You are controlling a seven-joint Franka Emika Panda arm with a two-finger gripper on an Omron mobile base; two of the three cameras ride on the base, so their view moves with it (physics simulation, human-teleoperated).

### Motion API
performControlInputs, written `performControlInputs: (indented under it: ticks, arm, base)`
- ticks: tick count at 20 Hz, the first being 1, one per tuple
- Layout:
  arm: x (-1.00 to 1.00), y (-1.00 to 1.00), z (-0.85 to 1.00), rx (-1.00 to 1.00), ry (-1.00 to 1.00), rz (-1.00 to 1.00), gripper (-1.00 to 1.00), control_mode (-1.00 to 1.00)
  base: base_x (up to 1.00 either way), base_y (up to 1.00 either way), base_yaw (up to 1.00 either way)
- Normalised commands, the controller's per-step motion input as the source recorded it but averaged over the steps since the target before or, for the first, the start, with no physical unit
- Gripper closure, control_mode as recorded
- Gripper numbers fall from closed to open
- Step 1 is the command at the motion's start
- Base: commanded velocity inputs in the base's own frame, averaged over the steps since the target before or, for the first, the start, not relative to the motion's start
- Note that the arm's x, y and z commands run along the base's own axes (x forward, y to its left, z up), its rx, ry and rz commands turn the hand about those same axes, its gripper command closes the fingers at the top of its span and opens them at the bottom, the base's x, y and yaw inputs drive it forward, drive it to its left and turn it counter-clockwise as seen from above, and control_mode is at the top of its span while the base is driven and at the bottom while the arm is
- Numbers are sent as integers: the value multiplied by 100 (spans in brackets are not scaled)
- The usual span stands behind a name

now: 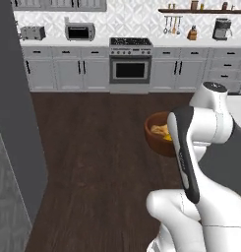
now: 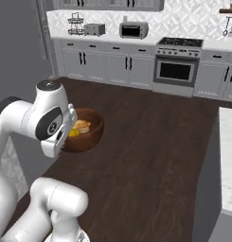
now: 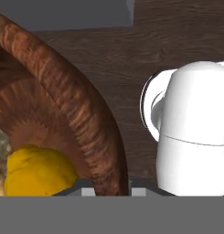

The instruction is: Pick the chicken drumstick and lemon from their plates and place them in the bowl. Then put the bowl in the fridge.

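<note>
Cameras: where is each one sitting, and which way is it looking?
Left base view: behind the arm's left, facing the oven; white arm lower right, carrying the wooden bowl.
Right base view: behind the arm's right, same oven and bowl; arm lower left.
Hand view: on the hand, shut on the bowl's rim, lemon inside.
All three share the bowl.
</note>
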Motion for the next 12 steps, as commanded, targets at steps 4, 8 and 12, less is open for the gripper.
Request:
performControlInputs:
  ticks: [4, 8, 12]
  arm:
    - [0, 0, 0, 0, 0, 0, 100, 100]
    - [0, 0, 0, 0, 0, 0, 100, 100]
    - [0, 0, 0, 0, 0, 0, 100, 100]
  base:
    - [100, 0, -2]
    - [100, 3, -3]
    - [100, 29, -1]
